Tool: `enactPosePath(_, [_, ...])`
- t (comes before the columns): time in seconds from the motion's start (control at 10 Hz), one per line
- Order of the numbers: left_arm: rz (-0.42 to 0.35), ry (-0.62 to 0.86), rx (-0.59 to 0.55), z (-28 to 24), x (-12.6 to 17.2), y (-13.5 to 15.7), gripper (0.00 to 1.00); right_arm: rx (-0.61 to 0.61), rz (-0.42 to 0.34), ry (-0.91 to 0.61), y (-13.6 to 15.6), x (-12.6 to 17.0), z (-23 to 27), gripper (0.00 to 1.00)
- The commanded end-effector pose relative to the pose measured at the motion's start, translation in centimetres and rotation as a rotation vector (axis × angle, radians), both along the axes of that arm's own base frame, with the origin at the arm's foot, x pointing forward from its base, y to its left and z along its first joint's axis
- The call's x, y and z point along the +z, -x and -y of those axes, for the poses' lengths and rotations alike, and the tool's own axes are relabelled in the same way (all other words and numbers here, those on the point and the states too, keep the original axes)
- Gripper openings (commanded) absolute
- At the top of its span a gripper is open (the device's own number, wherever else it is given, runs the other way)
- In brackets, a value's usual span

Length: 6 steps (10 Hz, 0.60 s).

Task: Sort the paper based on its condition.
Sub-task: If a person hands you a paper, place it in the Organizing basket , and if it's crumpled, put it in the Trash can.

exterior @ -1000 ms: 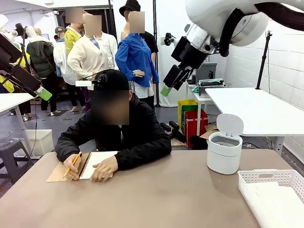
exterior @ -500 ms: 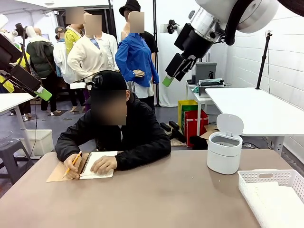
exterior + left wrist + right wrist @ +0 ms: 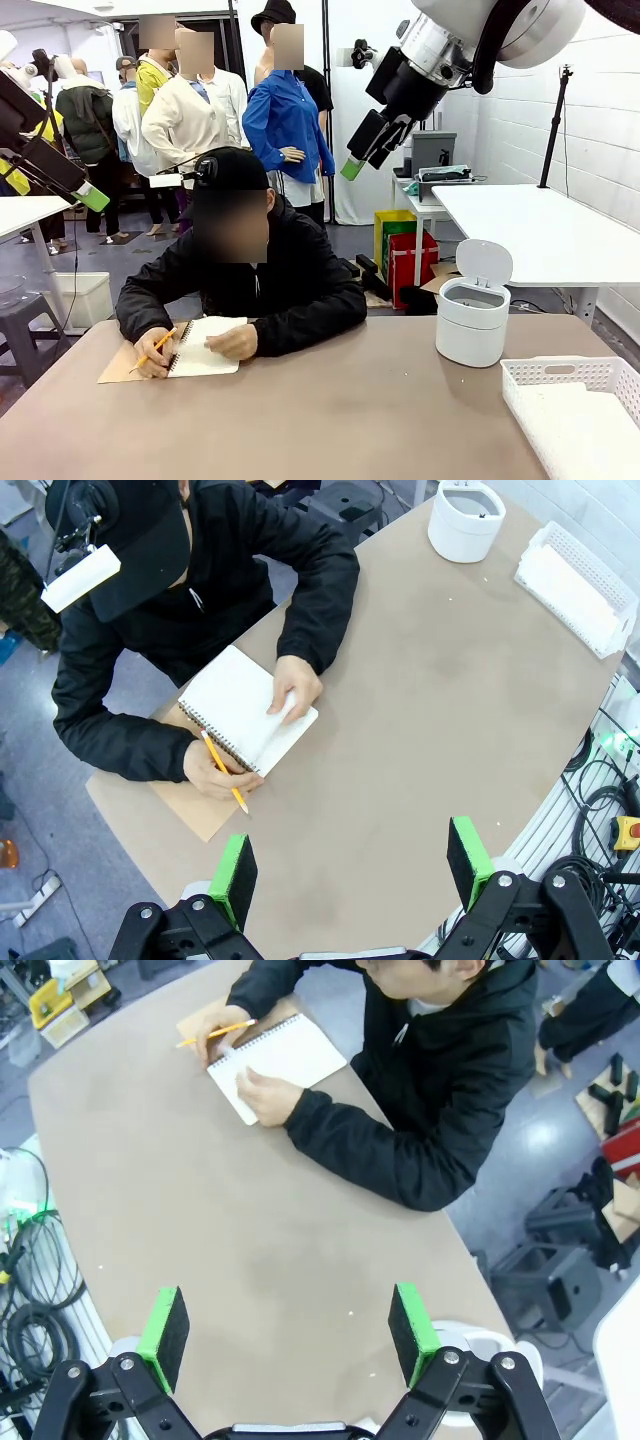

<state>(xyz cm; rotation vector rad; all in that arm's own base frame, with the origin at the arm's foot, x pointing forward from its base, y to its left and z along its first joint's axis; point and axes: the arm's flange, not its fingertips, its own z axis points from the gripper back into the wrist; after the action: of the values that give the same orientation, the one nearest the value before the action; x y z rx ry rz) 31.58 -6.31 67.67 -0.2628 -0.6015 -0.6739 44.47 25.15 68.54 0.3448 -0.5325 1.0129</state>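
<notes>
The left gripper (image 3: 350, 865) and the right gripper (image 3: 290, 1335) hang high over the table (image 3: 400, 730), both released, pads spread wide with nothing between them. Under each lies bare tabletop, and ahead of the left one sits one spiral notebook (image 3: 245, 715) beneath a person's two hands, one holding one pencil (image 3: 240, 800). Farthest off, across an open stretch near the table's edge, stand one white bin (image 3: 465, 525) and one white basket (image 3: 595, 568); the paper (image 3: 565, 595) seems to lie flat inside the basket, though I cannot tell for sure.
</notes>
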Motion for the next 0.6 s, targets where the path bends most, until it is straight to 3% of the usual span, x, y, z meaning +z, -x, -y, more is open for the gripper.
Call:
enactPosePath(0.0, [0.005, 0.002, 0.002, -0.04, 0.00, -0.02, 1.00, 0.002, -0.001, 0.003, 0.12, -0.05, 0.07, 1.00])
enactPosePath(0.5, [0.005, 0.002, 0.002, -0.04, 0.00, -0.02, 1.00, 0.002, -0.001, 0.003, 0.12, -0.05, 0.07, 1.00])
